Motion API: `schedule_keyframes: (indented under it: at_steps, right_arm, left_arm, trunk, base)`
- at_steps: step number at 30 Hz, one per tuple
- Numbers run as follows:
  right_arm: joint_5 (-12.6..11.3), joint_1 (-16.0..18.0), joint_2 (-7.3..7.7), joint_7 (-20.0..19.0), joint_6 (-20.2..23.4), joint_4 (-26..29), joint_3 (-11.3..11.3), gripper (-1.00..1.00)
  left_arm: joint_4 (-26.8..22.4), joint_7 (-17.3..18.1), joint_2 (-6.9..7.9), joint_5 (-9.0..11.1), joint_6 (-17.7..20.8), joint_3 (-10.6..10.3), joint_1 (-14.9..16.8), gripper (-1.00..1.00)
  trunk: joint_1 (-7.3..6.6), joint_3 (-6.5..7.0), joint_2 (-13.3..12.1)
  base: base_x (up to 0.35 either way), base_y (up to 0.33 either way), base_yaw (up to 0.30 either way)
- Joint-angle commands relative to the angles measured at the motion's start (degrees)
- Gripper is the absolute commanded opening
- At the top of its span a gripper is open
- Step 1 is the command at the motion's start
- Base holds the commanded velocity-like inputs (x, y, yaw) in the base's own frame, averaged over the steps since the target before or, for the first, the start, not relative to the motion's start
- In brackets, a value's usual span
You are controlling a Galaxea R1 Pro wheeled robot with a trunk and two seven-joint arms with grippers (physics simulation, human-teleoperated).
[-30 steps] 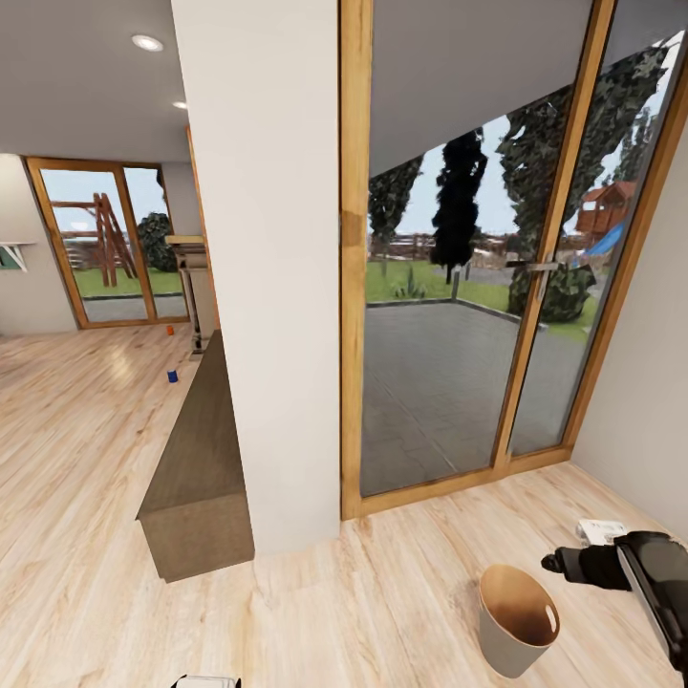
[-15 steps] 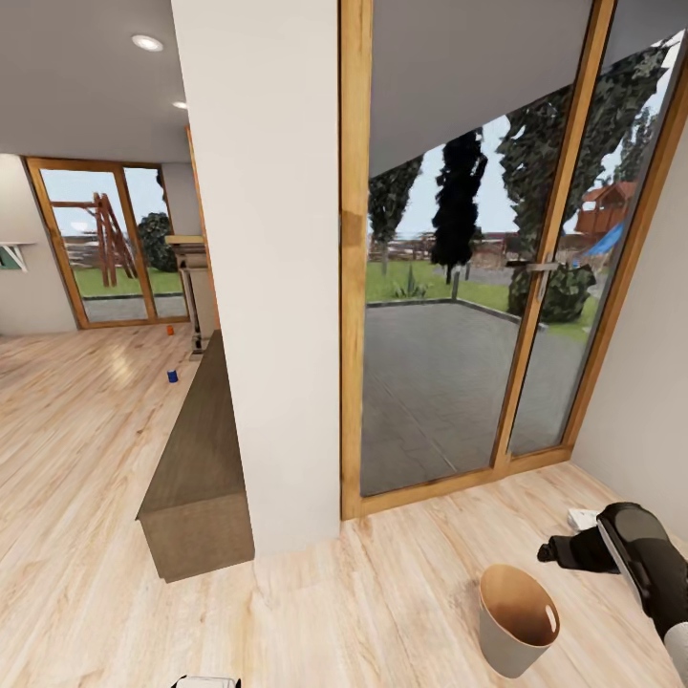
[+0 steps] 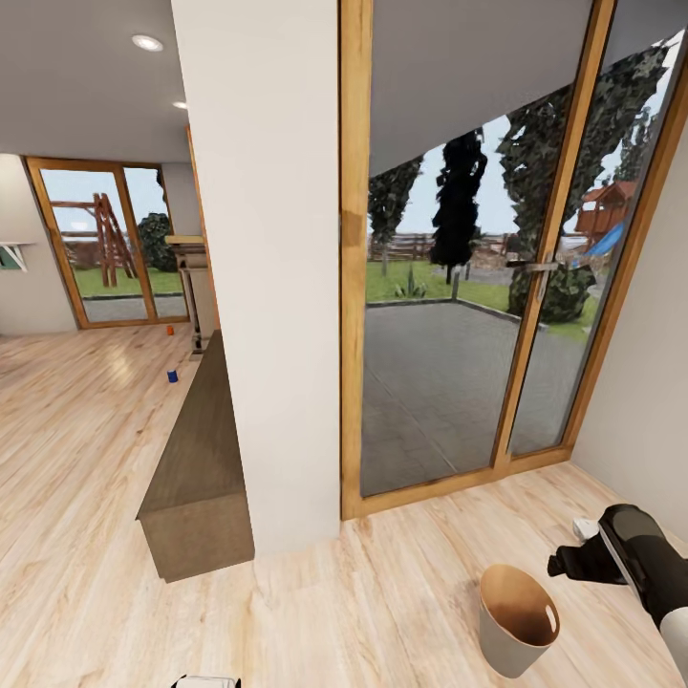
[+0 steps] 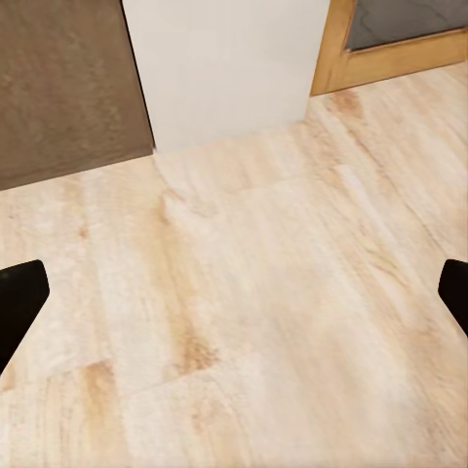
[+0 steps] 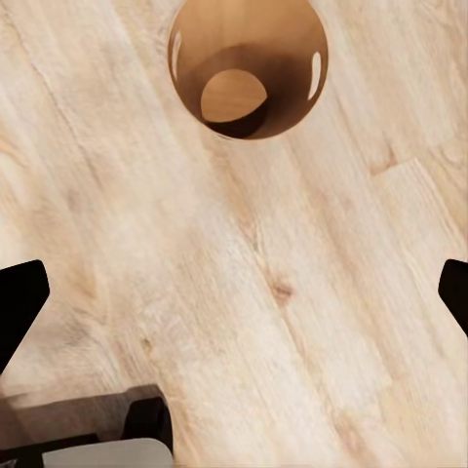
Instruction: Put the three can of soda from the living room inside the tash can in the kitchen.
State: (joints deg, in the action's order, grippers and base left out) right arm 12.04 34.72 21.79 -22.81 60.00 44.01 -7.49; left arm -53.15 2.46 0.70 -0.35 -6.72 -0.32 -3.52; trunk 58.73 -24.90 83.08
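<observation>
Right wrist view: right gripper [image 5: 234, 292] jaws spread wide, empty, over bare wood floor [image 5: 292, 292], near the trash can [image 5: 292, 112]. Left gripper [image 4: 234, 292] likewise spread, empty. Head view: trash can [image 3: 497, 635] upright before the glass door [image 3: 459, 315]; blue can [image 3: 173, 376] and orange can [image 3: 170, 330] far off, beyond the low cabinet [image 3: 196, 459].

Home interior, simulated render. Pale wood plank floor [image 3: 86, 459], white pillar [image 3: 258, 268], wood-framed glass patio doors [image 3: 459, 315] w/ view of paved terrace, lawn, trees, playground. Low wooden cabinet [image 3: 196, 459], recessed ceiling lights [image 3: 147, 42], open-plan room beyond.
</observation>
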Motion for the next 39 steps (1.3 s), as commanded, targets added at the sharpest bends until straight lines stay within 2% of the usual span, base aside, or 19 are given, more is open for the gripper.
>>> schedule_keyframes:
  at_steps: [1,9,13,24,33,39]
  right_arm:
    - [0.01,0.04,0.00,0.01,0.00,-0.23,0.00,1.00]
    - [0.19,0.15,-0.03,0.04,0.00,-1.16,0.08,1.00]
    - [0.24,0.16,0.03,0.04,0.00,-1.31,0.82,1.00]
    - [0.32,0.17,0.11,0.04,0.00,-1.38,1.46,1.00]
    - [0.35,0.17,0.91,0.12,0.00,-1.38,1.58,1.00]
    - [0.35,0.12,0.96,0.20,0.00,-1.38,1.66,1.00]
  left_arm:
    - [0.00,0.00,0.00,-0.02,0.01,-0.01,0.00,1.00]
    - [-0.02,0.00,0.00,-0.08,0.04,-0.03,0.00,1.00]
    - [-0.02,-0.06,0.00,-0.07,0.01,-0.02,0.00,1.00]
    - [-0.02,-0.09,0.03,-0.07,0.00,-0.03,-0.01,1.00]
    - [-0.02,-0.09,0.00,-0.32,0.00,-0.04,0.00,1.00]
    - [-0.02,-0.16,0.00,-0.33,-0.10,-0.04,0.00,1.00]
  trunk:
    - [0.00,0.00,0.00]
    - [0.00,0.00,0.00]
    - [0.00,0.00,0.00]
    - [0.00,0.00,0.00]
    - [0.00,0.00,0.00]
    - [0.00,0.00,0.00]
  base:
    - [0.006,0.000,0.000]
    - [0.140,-0.007,0.000]
    - [0.192,-0.038,0.000]
    - [0.062,-0.015,0.000]
    - [0.230,-0.163,0.000]
    - [0.064,-0.054,0.000]
